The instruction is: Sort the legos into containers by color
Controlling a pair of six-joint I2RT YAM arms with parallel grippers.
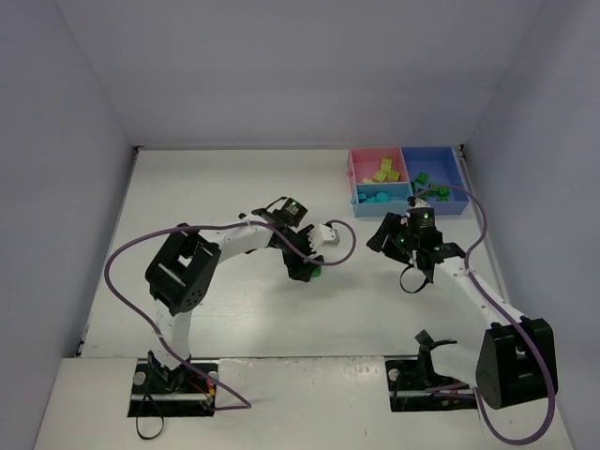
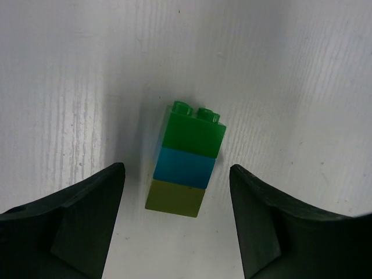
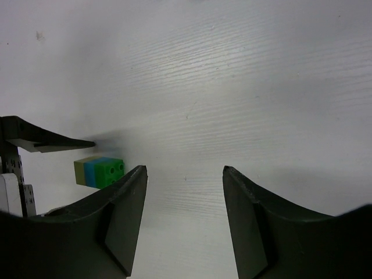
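Table (image 1: 244, 187): white top, grey walls on 3 sides; arm bases at 6 o'clock in top view.
Containers: 3 joined trays at approx 1 o'clock of table, far-right corner.
Pink tray (image 1: 353, 161): 11 o'clock part of the block, holds yellow-green bricks (image 1: 382, 172).
Light blue tray (image 1: 359, 208): at 6 o'clock of pink, holds cyan bricks (image 1: 377, 198).
Darker blue tray (image 1: 456, 178): at 3 o'clock of the other two, bigger, holds green bricks (image 1: 427, 187).
Lego stack (image 2: 183, 167): 3 bricks joined, lying on its side on table near centre, well apart from trays.
Stack order (left wrist view): green brick (image 2: 193, 131) w/ studs at 12 o'clock, cyan brick (image 2: 181, 165) mid, yellow-green brick (image 2: 174, 199) at 6 o'clock.
Left gripper (image 2: 177, 170): jaws wide apart, one each side of stack at 9 and 3 o'clock, gaps both sides, no contact, holding nothing.
Right gripper (image 3: 184, 169): at 6 o'clock of trays in top view, jaws apart, only bare table btwn them, holding nothing.
Right wrist view: stack sits at 9 o'clock, outside the jaws.
Height of left fingers over table: low, near the top.
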